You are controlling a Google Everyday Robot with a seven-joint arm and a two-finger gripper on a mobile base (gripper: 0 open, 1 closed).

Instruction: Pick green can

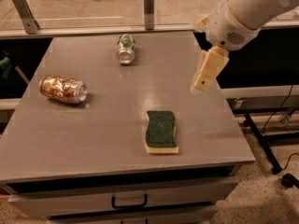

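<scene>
Camera view, one frame. Grey matte table (93,139), flat rectangular top, with a drawer front and dark bar handle (129,202) below its near edge.

Green can (125,49): lies on its side in the upper middle of the frame, near the table's far edge. Small aluminium cylinder with a green and white patterned body; its silver end faces the camera.

Orange can (63,89): left of centre, also on its side. Gold-brown shiny body, visibly dented and crumpled, silver end toward the right.

Sponge (161,131): lower centre, lying flat. Wavy-edged block with a dark green scouring face on top and a pale yellow foam layer beneath.

Gripper (207,73): cream plastic, slab-shaped, hanging down at the upper right of the frame from a rounded white arm (247,13), over the table's right edge. Well apart from the green can and touching nothing. Whether it is open or closed cannot be told from this angle.
</scene>
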